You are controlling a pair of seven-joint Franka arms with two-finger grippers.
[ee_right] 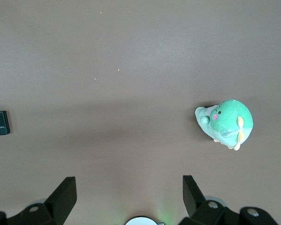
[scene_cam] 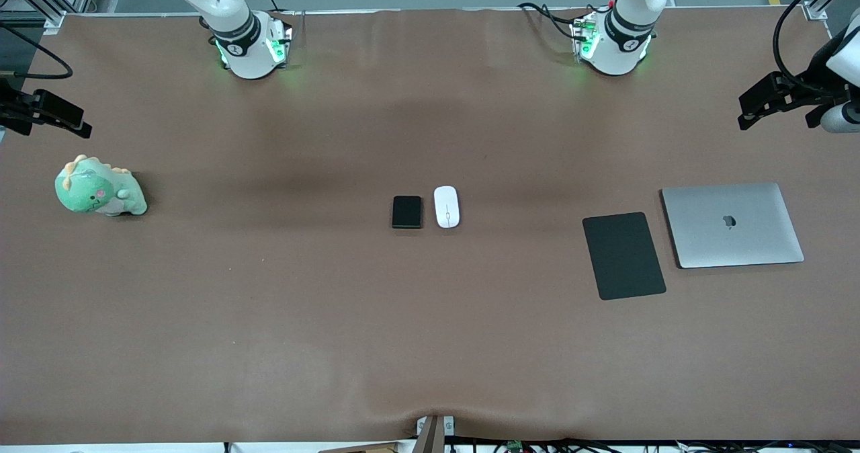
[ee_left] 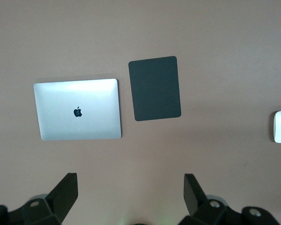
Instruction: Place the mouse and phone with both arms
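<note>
Mouse [scene_cam: 447, 206] and phone [scene_cam: 407, 212] lie side by side mid-table, untouched, the phone toward my right arm's end. Nothing is picked yet. My left gripper [ee_left: 131, 192] hangs wide and empty over the table near the mouse pad [scene_cam: 623, 255] and laptop [scene_cam: 732, 224]; my right gripper [ee_right: 129, 193] hangs wide and empty near the plush dinosaur [scene_cam: 99, 188]. Next, I judge, each descends on its item. Only an apple logo shows on the laptop.

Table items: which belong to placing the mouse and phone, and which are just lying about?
Job:
- mouse, mid-table
- phone, beside it
- left hand, right hand, both open, empty

Lying about:
- mouse pad
- laptop, closed
- dinosaur plush
</note>
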